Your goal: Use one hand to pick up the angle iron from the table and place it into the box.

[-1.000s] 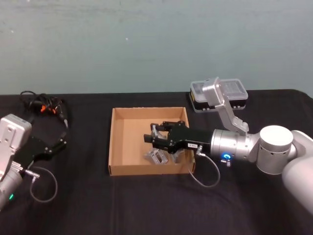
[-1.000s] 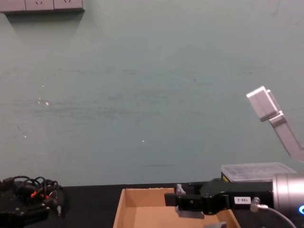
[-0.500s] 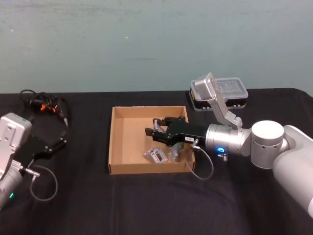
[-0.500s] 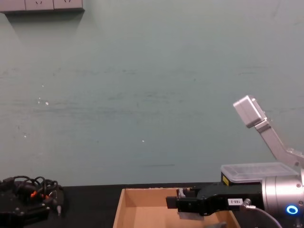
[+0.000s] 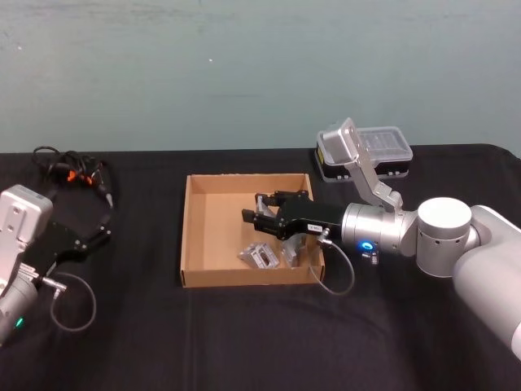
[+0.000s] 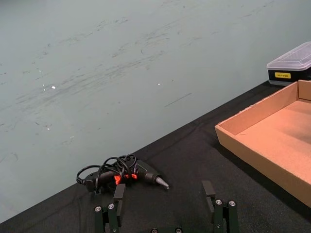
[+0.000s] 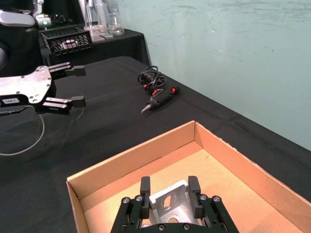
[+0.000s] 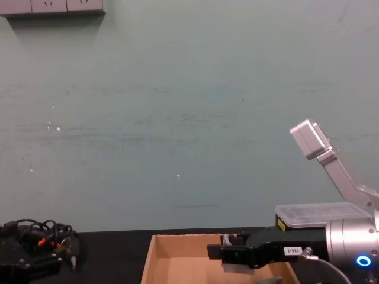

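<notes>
Moved: right gripper has lowered and eased toward 12 o'clock over the box floor, while the left arm has stayed put.
Counter: matte black cloth, flat.
Left gripper: parked at 9 o'clock, jaws apart and holding nothing.
Box: shallow brown cardboard tray with low walls, at centre.
Loose brackets: two grey metal pieces lying on the box floor toward 5 o'clock.
Angle iron: held above the box floor, with the right jaws clamped on its two sides.
Handling: probably stiff, smooth and fairly dense; it looks slippery on the flats, so gripping across the bent edges seems best.
Black case: clear ribbed lid, at 1 o'clock.
Cabled tool: looped black leads with orange bits, at 10 o'clock.
Wall: scuffed pale green.
</notes>
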`<control>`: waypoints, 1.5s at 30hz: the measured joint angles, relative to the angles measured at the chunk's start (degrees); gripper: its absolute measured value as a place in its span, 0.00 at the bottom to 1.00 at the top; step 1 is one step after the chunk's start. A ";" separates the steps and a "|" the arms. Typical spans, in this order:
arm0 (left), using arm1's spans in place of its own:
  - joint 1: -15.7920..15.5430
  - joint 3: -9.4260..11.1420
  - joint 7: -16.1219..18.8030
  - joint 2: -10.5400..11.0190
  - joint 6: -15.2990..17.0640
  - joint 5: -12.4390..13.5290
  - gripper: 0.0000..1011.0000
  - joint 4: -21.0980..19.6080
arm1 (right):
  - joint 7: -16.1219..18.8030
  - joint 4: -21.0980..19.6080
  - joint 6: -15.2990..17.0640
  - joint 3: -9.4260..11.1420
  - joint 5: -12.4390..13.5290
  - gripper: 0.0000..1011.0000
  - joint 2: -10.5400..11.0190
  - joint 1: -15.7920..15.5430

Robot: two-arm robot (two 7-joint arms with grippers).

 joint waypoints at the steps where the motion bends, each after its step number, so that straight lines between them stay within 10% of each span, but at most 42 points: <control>1: 0.00 0.00 0.00 0.00 0.00 0.00 0.99 0.00 | 0.01 -0.02 0.00 0.00 0.01 0.47 0.00 0.00; 23: 0.00 0.00 0.00 0.00 0.00 0.01 0.99 0.00 | 0.26 -0.17 0.01 -0.08 0.16 0.99 0.10 -0.08; 34: 0.00 0.00 0.00 0.00 0.00 0.00 0.99 0.00 | 0.22 -0.31 0.04 -0.03 0.16 0.99 0.13 -0.14; 45: 0.00 0.00 0.00 0.00 0.00 0.00 0.99 0.00 | -11.38 -16.61 -2.86 5.69 0.07 0.99 3.34 -10.58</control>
